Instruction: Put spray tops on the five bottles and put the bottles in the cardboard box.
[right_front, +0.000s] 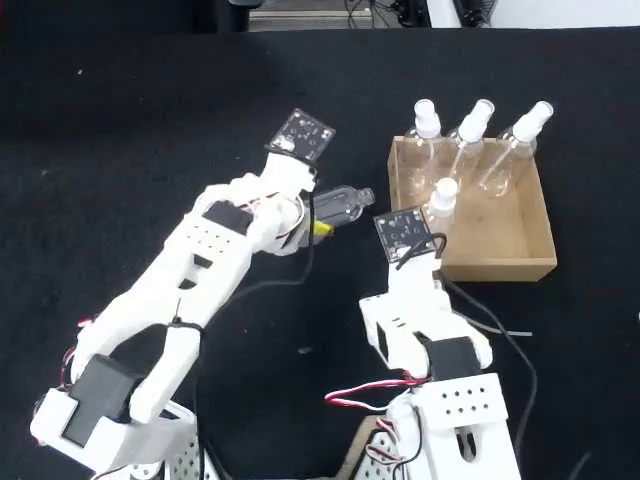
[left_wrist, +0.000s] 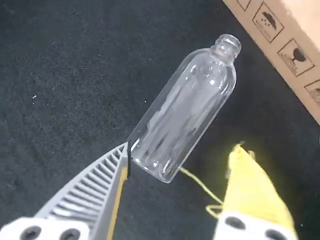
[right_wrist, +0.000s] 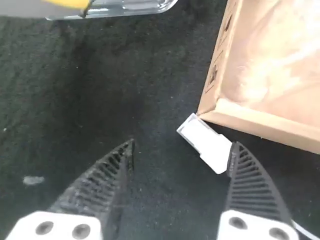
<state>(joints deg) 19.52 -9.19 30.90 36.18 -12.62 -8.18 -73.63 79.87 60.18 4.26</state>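
A clear uncapped bottle (right_front: 343, 203) (left_wrist: 187, 112) lies on its side on the black mat, neck towards the cardboard box (right_front: 500, 268) (left_wrist: 285, 40). My left gripper (right_front: 322, 222) (left_wrist: 182, 156) is open around the bottle's base: the grey finger (left_wrist: 117, 167) touches it and the yellow finger (left_wrist: 247, 175) stands apart. A white spray top (right_wrist: 205, 142) lies on the mat by the box corner (right_wrist: 220, 107), between the open black fingers of my right gripper (right_wrist: 182, 147). Several capped bottles (right_front: 470, 145) stand in the box.
The black mat (right_front: 120, 130) covers the whole table. The box sits at the right, with bare cardboard floor (right_front: 505, 225) in its front half. Cables (right_front: 500, 330) trail beside the right arm's base.
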